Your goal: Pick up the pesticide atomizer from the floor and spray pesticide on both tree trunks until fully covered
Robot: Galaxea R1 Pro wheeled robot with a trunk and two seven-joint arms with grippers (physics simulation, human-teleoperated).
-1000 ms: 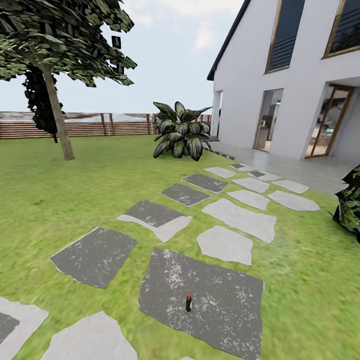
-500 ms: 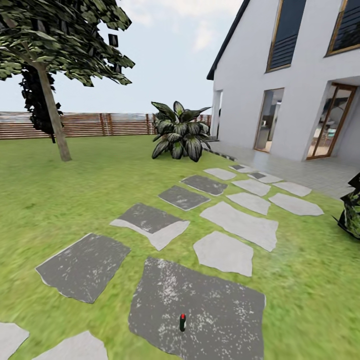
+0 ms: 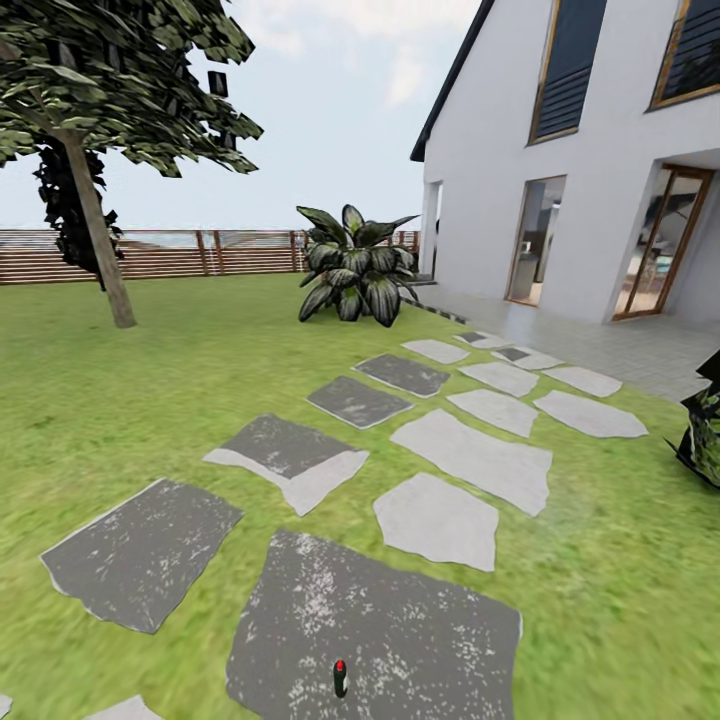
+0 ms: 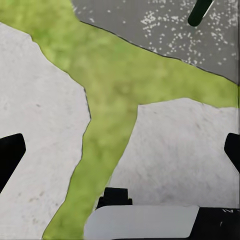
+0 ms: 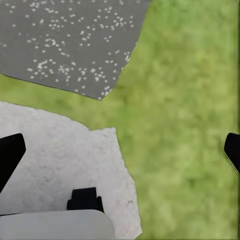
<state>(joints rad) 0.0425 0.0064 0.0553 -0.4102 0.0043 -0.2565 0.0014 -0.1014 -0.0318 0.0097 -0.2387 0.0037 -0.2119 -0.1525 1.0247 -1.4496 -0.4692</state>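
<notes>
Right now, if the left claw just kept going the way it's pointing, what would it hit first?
Probably the ground: the open left gripper aims at a grass strip between pale paving stones, short of the atomizer. Depth is unclear.

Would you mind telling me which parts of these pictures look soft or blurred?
Head view: lawn smeared near the lower edges, atomizer small but distinct. Left wrist view: dark slab speckles sharp, grass soft. Right wrist view: grass blurry throughout.

I see a white gabled house [image 3: 600, 200] ahead right, with a striped-leaved low plant [image 3: 355, 265] beside its corner.
</notes>
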